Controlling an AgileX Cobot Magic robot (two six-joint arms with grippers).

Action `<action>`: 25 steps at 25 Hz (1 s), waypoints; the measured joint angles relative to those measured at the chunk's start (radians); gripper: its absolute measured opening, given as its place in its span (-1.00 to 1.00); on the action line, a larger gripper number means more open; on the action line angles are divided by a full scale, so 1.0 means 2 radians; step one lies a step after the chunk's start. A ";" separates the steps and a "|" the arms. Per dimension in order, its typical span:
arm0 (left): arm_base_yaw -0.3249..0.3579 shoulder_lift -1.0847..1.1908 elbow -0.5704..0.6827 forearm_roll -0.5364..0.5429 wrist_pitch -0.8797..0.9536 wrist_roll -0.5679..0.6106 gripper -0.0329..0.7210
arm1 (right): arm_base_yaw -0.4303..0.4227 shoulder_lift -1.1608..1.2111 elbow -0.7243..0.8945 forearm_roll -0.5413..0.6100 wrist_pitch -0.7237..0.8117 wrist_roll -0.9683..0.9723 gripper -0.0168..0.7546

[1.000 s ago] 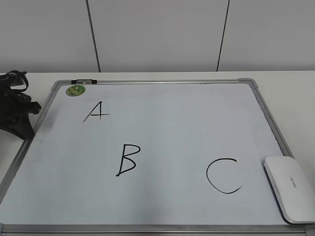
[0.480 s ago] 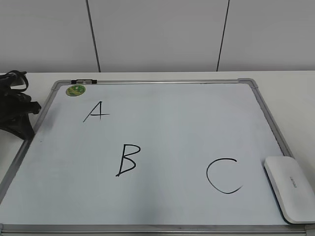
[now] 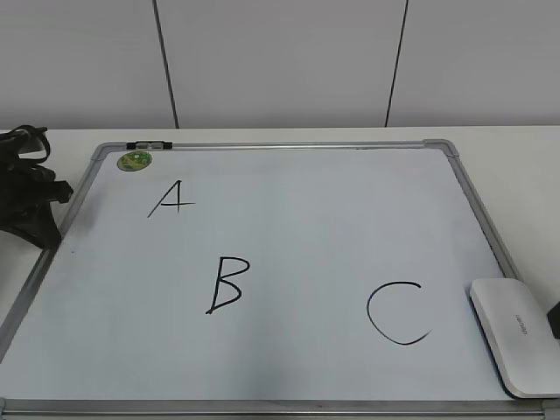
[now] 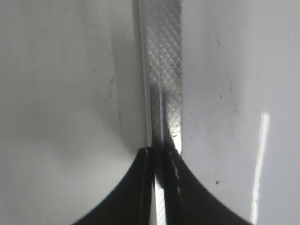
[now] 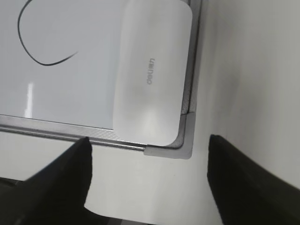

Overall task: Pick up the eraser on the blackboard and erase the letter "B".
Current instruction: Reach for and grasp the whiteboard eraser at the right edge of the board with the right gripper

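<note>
The blackboard (image 3: 289, 175) is a white dry-erase board with a silver frame, lying flat. It bears a black "A" (image 3: 171, 199), the letter "B" (image 3: 227, 284) and a "C" (image 3: 395, 312). The white eraser (image 3: 516, 337) lies on the board's near right corner, and also shows in the right wrist view (image 5: 152, 70). My right gripper (image 5: 149, 140) is open and empty, over the table just off that corner; only a dark bit of it (image 3: 554, 319) shows in the exterior view. My left gripper (image 4: 160, 151) is shut and empty over the board's left frame (image 4: 161, 70), at the exterior view's left (image 3: 39, 219).
A small green round magnet (image 3: 135, 161) sits at the board's far left corner, next to a dark clip (image 3: 149, 145) on the frame. The grey corner piece (image 5: 171, 149) lies between the right jaws. A white wall stands behind the table.
A dark part of my right gripper has come into the exterior view at the right edge, beside the eraser. The left arm, eraser and letters have not moved.
</note>
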 joint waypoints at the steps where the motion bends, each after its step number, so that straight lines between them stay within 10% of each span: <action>1: 0.000 0.000 0.000 0.000 0.000 0.000 -0.88 | 0.004 0.007 -0.001 0.000 -0.006 0.001 0.56; 25: 0.000 0.000 0.000 0.000 0.001 0.000 -0.88 | 0.048 0.146 -0.046 -0.040 -0.059 0.064 0.56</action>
